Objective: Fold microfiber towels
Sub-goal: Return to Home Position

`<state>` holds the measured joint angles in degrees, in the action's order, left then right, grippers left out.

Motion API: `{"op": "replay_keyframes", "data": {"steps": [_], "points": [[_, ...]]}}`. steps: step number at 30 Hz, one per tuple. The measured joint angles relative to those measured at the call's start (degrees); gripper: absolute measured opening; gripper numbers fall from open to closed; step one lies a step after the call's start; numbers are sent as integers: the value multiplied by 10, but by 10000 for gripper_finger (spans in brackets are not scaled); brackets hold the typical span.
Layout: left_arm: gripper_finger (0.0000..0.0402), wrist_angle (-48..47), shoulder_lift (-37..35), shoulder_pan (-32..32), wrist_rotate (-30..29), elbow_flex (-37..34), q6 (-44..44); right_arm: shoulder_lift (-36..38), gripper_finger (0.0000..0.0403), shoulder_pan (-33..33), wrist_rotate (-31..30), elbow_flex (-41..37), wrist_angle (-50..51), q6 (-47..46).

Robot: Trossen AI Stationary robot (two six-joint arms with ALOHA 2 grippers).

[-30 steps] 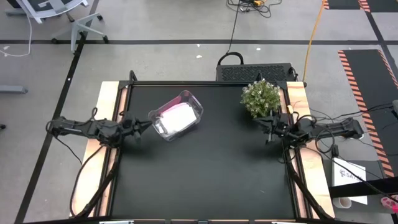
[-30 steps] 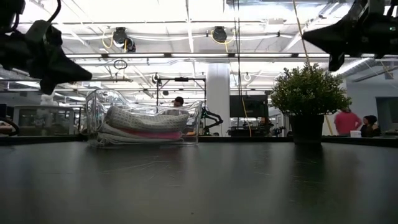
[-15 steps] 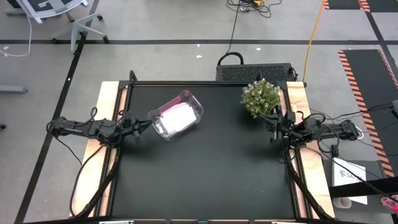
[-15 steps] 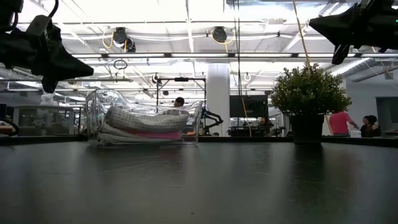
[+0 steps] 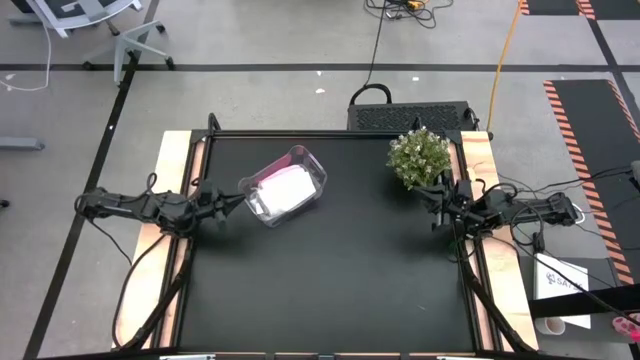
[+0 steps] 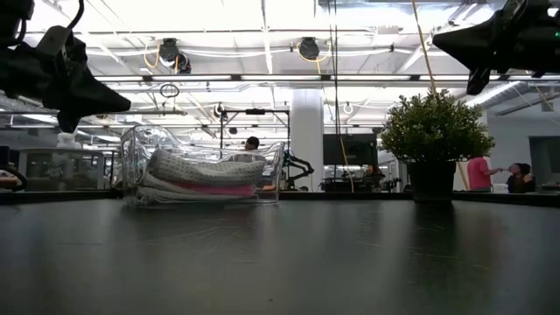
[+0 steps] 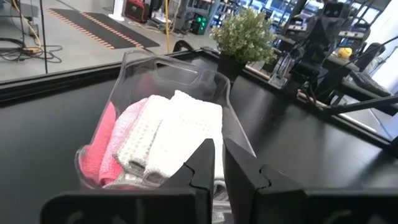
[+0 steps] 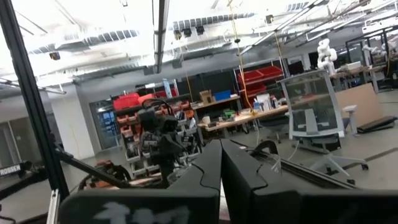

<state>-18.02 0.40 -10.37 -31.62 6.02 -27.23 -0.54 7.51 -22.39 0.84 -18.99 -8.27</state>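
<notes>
Fingers [image 7: 202,168] of the left gripper [image 5: 237,203] are drawn together with only a thin slit between them and hold nothing. The right gripper's [image 5: 437,205] fingers [image 8: 208,168] are likewise closed and empty.

All three towels [image 5: 283,189] lie folded and packed together inside a clear plastic bin [image 5: 312,170]. Seen from the left wrist, a bright pink towel [image 7: 99,146] sits against one wall of the bin, with two pale towels [image 7: 168,134] pressed beside it. No cloth lies loose on the table [image 5: 330,290].

The bin stands on the far left part of the black table. A small potted plant [image 5: 418,157] stands at the far right corner, well apart from the bin.

The left gripper hangs above the table's left edge, just left of the bin and not touching it, pointing toward it. The right gripper hangs above the right edge, just on the near side of the plant, pointing inward. Both arms stretch out sideways beyond the table.

Judging by this, the folding and stowing look finished, and the step in hand is the arms pulling back to their rest pose. The next move seems to call only for each arm to tuck in clear of the bin and the plant, with no further grasp needed.
</notes>
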Motion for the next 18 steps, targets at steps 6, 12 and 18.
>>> {"op": "replay_keyframes", "data": {"steps": [6,12,18], "points": [[33,3,3,-21,0,0,0,0,0,0,0,0,1,0],[33,2,4,-61,0,0,0,0,0,0,0,0,2,0],[33,3,4,-106,0,0,0,0,0,0,0,0,-1,0]]}}
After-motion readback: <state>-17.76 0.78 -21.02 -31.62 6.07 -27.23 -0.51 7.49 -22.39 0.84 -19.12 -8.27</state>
